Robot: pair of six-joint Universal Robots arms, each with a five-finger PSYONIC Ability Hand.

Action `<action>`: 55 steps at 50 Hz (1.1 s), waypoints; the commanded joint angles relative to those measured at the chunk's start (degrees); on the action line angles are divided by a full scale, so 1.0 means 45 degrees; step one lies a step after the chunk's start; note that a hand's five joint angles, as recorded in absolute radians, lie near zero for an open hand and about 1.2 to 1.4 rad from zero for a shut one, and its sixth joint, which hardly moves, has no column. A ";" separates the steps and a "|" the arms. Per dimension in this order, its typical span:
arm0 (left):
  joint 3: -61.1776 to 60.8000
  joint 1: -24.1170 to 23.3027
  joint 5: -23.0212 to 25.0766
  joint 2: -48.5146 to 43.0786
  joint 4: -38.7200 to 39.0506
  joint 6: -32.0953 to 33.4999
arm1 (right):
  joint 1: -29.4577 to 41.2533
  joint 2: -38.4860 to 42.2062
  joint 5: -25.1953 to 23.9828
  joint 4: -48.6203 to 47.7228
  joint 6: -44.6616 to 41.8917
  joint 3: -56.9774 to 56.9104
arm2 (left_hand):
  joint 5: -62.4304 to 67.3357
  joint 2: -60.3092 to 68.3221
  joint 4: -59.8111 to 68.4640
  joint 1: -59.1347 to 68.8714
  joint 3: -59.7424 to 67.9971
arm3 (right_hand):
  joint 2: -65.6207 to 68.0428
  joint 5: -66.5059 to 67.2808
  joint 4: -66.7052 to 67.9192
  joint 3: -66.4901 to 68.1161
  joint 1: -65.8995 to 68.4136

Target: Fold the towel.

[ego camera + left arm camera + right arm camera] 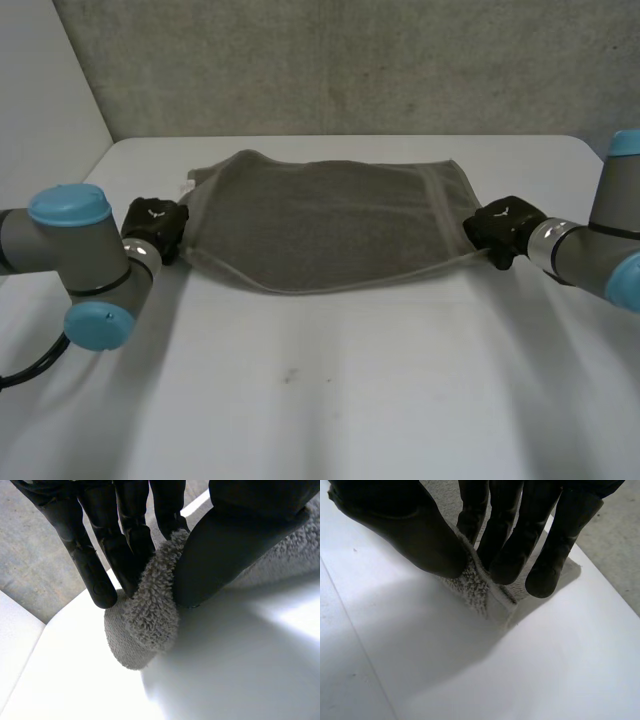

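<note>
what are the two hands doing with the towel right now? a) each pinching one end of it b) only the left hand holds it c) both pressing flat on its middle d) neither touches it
A: the wrist views show the left hand and the right hand each pinching the towel, at opposite ends.

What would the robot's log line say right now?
towel: grey, on table | left hand: pinches near-left corner | right hand: pinches near-right corner | fold: not yet made

White table (320, 400) — grey towel (330, 220) lying partly on it.
</note>
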 commanded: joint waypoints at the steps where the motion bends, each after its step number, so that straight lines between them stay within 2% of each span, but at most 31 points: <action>1: -0.2328 0.0040 0.0012 0.2586 -0.0107 0.0076 | -0.0494 -0.2844 0.0112 0.0735 -0.0488 0.1899 | 0.2465 0.2276 0.2252 0.2599 0.2291 | 0.0799 0.0517 0.0731 0.0663 0.0814; 2: -0.2334 0.0040 0.0012 0.2593 -0.0107 0.0076 | -0.0496 -0.2851 0.0111 0.0739 -0.0490 0.1904 | 0.2465 0.2276 0.2252 0.2599 0.2291 | 0.0799 0.0517 0.0731 0.0663 0.0814; 4: -0.3539 0.0118 0.0012 0.4011 -0.0262 0.0096 | -0.1001 -0.4327 0.0053 0.1866 -0.1344 0.3167 | 0.2465 0.2276 0.2252 0.2599 0.2291 | 0.0799 0.0517 0.0731 0.0663 0.0814; 5: -0.3545 0.0118 0.0012 0.4019 -0.0263 0.0096 | -0.1004 -0.4335 0.0053 0.1872 -0.1349 0.3174 | 0.2465 0.2276 0.2252 0.2599 0.2291 | 0.0799 0.0517 0.0731 0.0663 0.0814; 7: -0.4944 0.0215 0.0031 0.5321 -0.1078 0.0173 | -0.1762 -0.5638 -0.0025 0.3232 -0.2884 0.4670 | 0.2465 0.2276 0.2252 0.2599 0.2291 | 0.0799 0.0517 0.0731 0.0663 0.0814; 8: -0.4951 0.0216 0.0032 0.5327 -0.1083 0.0174 | -0.1766 -0.5644 -0.0025 0.3239 -0.2892 0.4678 | 0.2465 0.2276 0.2252 0.2599 0.2291 | 0.0799 0.0517 0.0731 0.0663 0.0814; 10: -0.6234 0.0177 0.0439 0.6552 -0.2793 0.0640 | -0.2582 -0.6597 -0.0083 0.4716 -0.4932 0.6096 | 0.2465 0.2276 0.2252 0.2599 0.2291 | 0.0799 0.0517 0.0731 0.0663 0.0814; 11: -0.6240 0.0177 0.0442 0.6558 -0.2802 0.0643 | -0.2586 -0.6601 -0.0084 0.4723 -0.4943 0.6103 | 0.2465 0.2276 0.2252 0.2599 0.2291 | 0.0799 0.0517 0.0731 0.0663 0.0814; 13: -0.7194 0.0157 0.1374 0.7685 -0.4106 0.1401 | -0.3325 -0.7126 -0.0084 0.5851 -0.6751 0.7037 | 0.2465 0.2276 0.2252 0.2599 0.2291 | 0.0799 0.0517 0.0731 0.0663 0.0814; 14: -0.7410 0.0215 0.1959 0.8058 -0.4188 0.1810 | -0.3560 -0.7205 -0.0084 0.5972 -0.7224 0.7234 | 0.2465 0.2276 0.2252 0.2599 0.2291 | 0.0799 0.0517 0.0731 0.0663 0.0814; 18: -0.7178 0.0333 0.2668 0.8316 -0.3818 0.2244 | -0.3699 -0.7245 -0.0103 0.5700 -0.6974 0.7100 | 0.2465 0.2276 0.2252 0.2599 0.2291 | 0.0799 0.0517 0.0731 0.0663 0.0814; 22: -0.5772 0.0274 0.2649 0.7280 -0.3212 0.2088 | -0.3328 -0.6738 -0.0338 0.4606 -0.5646 0.6143 | 0.2465 0.2276 0.2252 0.2599 0.2291 | 0.0799 0.0517 0.0731 0.0663 0.0814; 24: -0.4353 0.0177 0.2396 0.6095 -0.3212 0.1836 | -0.2687 -0.5688 -0.0610 0.3693 -0.4694 0.5075 | 0.2465 0.2276 0.2252 0.2599 0.2291 | 0.0799 0.0517 0.0731 0.0663 0.0814; 27: -0.3662 0.0177 0.2219 0.5542 -0.3173 0.1619 | -0.2293 -0.5097 -0.0553 0.3356 -0.4221 0.4404 | 0.2465 0.2276 0.2252 0.2599 0.2291 | 0.0799 0.0517 0.0731 0.0663 0.0814; 35: 0.0510 -0.0057 0.1770 0.2012 -0.3115 0.0429 | -0.0753 -0.1353 -0.0183 0.2264 -0.1568 0.0134 | 0.2465 0.2276 0.2252 0.2599 0.2291 | 0.0799 0.0517 0.0731 0.0663 0.0814; 38: 0.1181 -0.0116 0.1750 0.1460 -0.3115 0.0369 | -0.0535 -0.0781 0.0131 0.2067 -0.1349 -0.0596 | 0.2465 0.2276 0.2252 0.2599 0.2291 | 0.0799 0.0517 0.0731 0.0663 0.0814; 40: 0.2367 -0.0233 0.1537 0.0411 -0.3115 0.0350 | -0.0302 0.0211 0.0850 0.1581 -0.1096 -0.1801 | 0.2465 0.2276 0.2252 0.2599 0.2291 | 0.0799 0.0517 0.0731 0.0663 0.0814; 48: 0.4907 -0.0487 0.0696 -0.1701 -0.3212 0.0389 | 0.0186 0.2126 0.1517 0.0973 -0.1095 -0.4166 | 0.2465 0.2276 0.2252 0.2599 0.2291 | 0.0799 0.0517 0.0731 0.0663 0.0814; 55: 0.6276 -0.0527 0.0598 -0.2737 -0.3407 0.0389 | 0.0265 0.3085 0.2394 0.1012 -0.1173 -0.5418 | 0.2465 0.2276 0.2252 0.2599 0.2291 | 0.0799 0.0517 0.0731 0.0663 0.0814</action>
